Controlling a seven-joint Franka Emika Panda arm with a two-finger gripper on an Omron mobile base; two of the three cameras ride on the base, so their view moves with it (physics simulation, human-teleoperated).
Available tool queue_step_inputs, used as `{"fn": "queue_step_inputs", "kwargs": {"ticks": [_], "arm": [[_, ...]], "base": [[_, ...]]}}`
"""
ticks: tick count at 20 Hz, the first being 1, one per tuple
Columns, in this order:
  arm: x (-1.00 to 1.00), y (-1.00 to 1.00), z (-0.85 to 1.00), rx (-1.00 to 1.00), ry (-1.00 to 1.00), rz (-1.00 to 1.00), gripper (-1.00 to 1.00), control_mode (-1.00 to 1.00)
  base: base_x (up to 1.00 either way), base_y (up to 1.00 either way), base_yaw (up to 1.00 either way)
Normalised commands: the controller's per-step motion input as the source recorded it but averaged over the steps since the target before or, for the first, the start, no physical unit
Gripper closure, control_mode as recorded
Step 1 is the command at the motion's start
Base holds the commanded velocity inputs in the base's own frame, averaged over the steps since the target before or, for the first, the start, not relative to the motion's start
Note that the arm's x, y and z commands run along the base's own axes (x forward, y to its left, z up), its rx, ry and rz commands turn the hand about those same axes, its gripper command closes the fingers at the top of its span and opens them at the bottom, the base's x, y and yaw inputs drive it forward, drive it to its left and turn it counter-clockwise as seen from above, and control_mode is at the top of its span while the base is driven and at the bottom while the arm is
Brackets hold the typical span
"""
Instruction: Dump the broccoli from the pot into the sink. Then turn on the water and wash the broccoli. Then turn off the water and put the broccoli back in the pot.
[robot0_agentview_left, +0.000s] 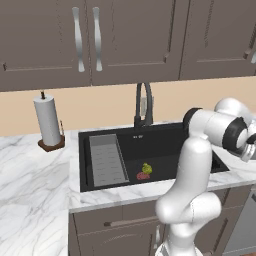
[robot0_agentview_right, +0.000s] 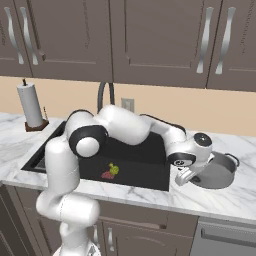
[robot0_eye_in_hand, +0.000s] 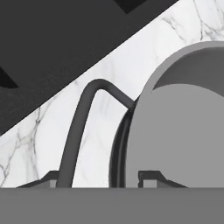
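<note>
Gripper (robot0_agentview_right: 184, 176) at the pot's (robot0_agentview_right: 220, 175) rim, right of the sink (robot0_agentview_right: 145, 172).
Broccoli (robot0_agentview_right: 114, 169) lies in the sink beside another food item; fingers (robot0_eye_in_hand: 148, 177) straddle the pot's rim, still open.

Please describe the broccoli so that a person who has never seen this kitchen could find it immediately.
Look at the black sink set in the marble counter, under the arched faucet. On its floor, right of the grey ribbed tray, lies the broccoli, beside another food item. It is small, lumpy and yellow-green, while the other food item is flat, round and red.
</note>
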Motion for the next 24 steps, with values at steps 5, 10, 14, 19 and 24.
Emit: {"fn": "queue_step_inputs", "kwargs": {"ticks": [5, 10, 14, 19, 24], "arm": [[0.0, 0.0, -0.05, 0.0, 0.04, 0.0, -1.0, -1.0], [-0.11, 0.0, 0.0, 0.0, 0.0, 0.0, -1.0, -1.0], [-0.33, 0.0, 0.05, 0.0, 0.0, 0.0, -1.0, -1.0], [-0.33, 0.0, 0.16, 0.0, -0.03, 0.0, -1.0, -1.0], [-0.26, 0.06, 0.61, 0.0, -0.11, 0.0, -1.0, -1.0]], "base": [[0.0, 0.0, 0.0], [0.0, 0.0, 0.0], [0.0, 0.0, 0.0], [0.0, 0.0, 0.0], [0.0, 0.0, 0.0]]}}
